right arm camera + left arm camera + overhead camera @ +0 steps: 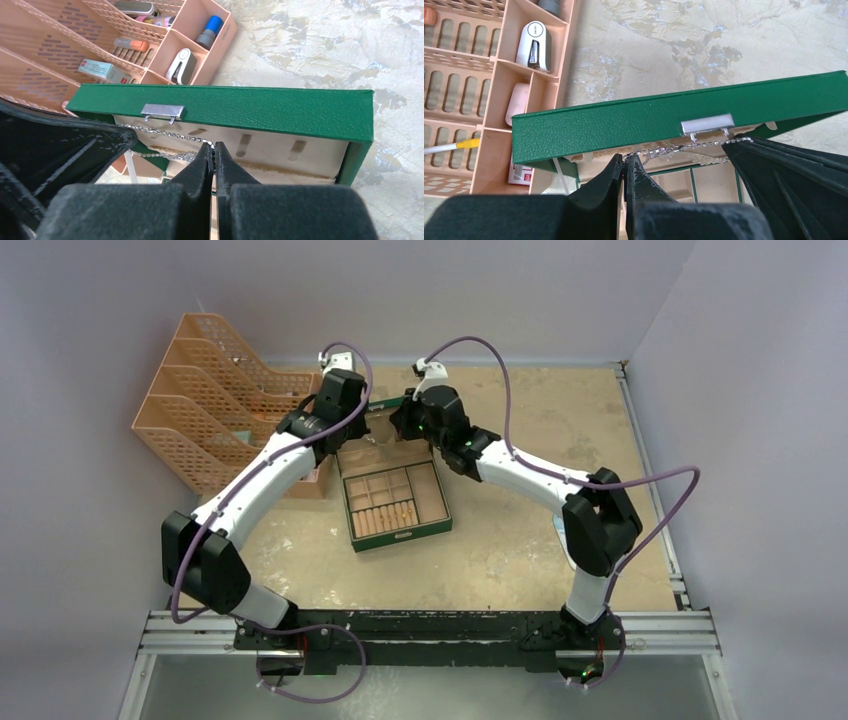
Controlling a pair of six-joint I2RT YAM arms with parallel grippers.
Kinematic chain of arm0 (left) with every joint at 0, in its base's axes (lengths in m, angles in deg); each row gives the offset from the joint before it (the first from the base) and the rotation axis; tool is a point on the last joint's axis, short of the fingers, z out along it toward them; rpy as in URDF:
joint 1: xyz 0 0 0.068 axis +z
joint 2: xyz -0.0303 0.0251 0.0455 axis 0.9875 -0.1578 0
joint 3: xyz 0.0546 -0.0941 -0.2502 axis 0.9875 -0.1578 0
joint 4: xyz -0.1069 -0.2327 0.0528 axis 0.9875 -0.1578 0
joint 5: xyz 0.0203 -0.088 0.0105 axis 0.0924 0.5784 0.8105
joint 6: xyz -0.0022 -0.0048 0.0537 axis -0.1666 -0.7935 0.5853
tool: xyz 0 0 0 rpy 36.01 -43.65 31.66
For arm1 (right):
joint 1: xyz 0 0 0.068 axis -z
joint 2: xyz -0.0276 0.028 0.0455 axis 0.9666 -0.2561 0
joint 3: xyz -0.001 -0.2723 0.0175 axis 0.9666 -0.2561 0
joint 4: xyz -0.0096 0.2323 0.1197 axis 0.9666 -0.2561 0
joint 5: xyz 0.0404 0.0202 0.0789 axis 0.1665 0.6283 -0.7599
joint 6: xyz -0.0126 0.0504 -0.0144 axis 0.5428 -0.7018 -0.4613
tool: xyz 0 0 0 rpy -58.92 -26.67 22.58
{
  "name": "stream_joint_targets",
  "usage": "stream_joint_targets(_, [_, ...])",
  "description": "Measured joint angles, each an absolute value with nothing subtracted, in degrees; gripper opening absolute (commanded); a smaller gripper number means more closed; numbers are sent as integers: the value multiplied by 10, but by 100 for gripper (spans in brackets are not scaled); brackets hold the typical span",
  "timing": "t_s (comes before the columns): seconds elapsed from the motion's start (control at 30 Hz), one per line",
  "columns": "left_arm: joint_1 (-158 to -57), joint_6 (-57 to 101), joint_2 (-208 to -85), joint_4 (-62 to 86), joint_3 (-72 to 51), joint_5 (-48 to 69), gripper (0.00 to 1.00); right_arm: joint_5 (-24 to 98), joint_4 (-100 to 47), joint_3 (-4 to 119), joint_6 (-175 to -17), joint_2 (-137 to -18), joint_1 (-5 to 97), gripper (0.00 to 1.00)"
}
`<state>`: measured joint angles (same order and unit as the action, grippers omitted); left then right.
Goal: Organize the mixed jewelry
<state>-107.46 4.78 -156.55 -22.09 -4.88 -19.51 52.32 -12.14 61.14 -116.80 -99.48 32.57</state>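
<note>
Surface [674, 40] is extending beyond the green lid [649, 117]. Beneath its clasp edge, left hand [625, 162] and right hand [214, 150] are each pinching the silver chain [684, 147], arms angling inward.

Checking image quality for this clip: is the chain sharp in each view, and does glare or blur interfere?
Left wrist: silver chain crisp with glints, metal clasp bright, left gripper dark and blurred near the lens. Right wrist: chain sharp too, right gripper defocused toward the bottom edge. Top external: soft, evenly lit; the chain shows faintly between the grippers.
</note>
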Motion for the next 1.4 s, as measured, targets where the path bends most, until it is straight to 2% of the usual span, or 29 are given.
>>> stream_joint_targets(0.9, [-1065, 65, -1616, -199, -35, -192, 3, 576, -146, 638, -1188, -1025, 323, 0])
stream_joint_targets(1.13, [-1065, 63, -1616, -201, -35, -200, 16, 578, -148, 640, -1192, -1025, 324, 0])
stream_joint_targets(1.4, [-1061, 58, -1616, -212, -35, -220, 13, 578, -148, 640, -1200, -1025, 324, 0])
